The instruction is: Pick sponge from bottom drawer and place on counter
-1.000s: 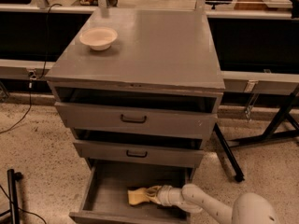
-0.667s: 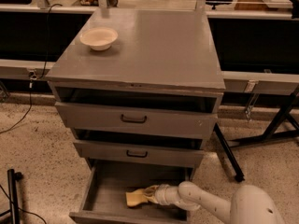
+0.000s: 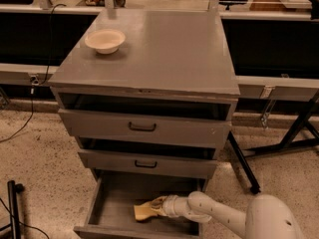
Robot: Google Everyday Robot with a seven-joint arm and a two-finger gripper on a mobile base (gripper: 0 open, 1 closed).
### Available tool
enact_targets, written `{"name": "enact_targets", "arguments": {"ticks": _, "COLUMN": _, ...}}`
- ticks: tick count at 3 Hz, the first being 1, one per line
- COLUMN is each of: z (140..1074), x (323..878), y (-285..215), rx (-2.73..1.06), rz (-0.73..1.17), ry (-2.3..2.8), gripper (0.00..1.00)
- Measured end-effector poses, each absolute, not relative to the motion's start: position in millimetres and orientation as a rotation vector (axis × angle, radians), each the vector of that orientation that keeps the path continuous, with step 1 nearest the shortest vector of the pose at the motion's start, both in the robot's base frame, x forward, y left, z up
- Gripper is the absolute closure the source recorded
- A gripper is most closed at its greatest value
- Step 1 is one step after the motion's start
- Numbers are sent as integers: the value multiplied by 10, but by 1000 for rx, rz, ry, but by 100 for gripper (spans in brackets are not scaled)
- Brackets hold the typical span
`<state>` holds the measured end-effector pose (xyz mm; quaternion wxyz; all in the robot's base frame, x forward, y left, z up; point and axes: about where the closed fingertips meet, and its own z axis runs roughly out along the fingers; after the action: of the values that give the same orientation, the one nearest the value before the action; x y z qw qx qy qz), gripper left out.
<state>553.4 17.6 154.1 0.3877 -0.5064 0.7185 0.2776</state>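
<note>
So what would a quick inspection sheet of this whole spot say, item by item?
Surface: counter, grey and flat.
Job's things: sponge lies in the open bottom drawer, not yet on the counter.
Clutter: cream bowl near the counter's back left corner.
Grippers: gripper inside the bottom drawer, at the sponge's right end.
Cables: black cable hangs at left, down to the floor.
Surroundings: two upper drawers ajar; long bench behind; black frame legs at right.

Inside the deep grey metal bottom drawer (image 3: 117, 195), the white arm's gripper (image 3: 159, 206) covers one end of the pale yellow-tan foam sponge (image 3: 144, 212); the drawer's front face is cropped below.
</note>
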Motion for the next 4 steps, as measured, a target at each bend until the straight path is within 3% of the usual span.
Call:
{"name": "enact_targets", "arguments": {"ticks": 1, "z": 1538, "x": 5517, "y": 200, "rx": -1291, "rz": 713, "ry": 1827, "gripper": 13}}
{"name": "enact_targets", "arguments": {"ticks": 2, "z": 1534, "x": 5508, "y": 218, "rx": -1292, "rz": 716, "ry": 1826, "gripper": 0}}
{"name": "enact_targets", "arguments": {"ticks": 4, "z": 1465, "x": 5503, "y": 224, "rx": -1314, "rz": 683, "ry": 1836, "gripper": 0}}
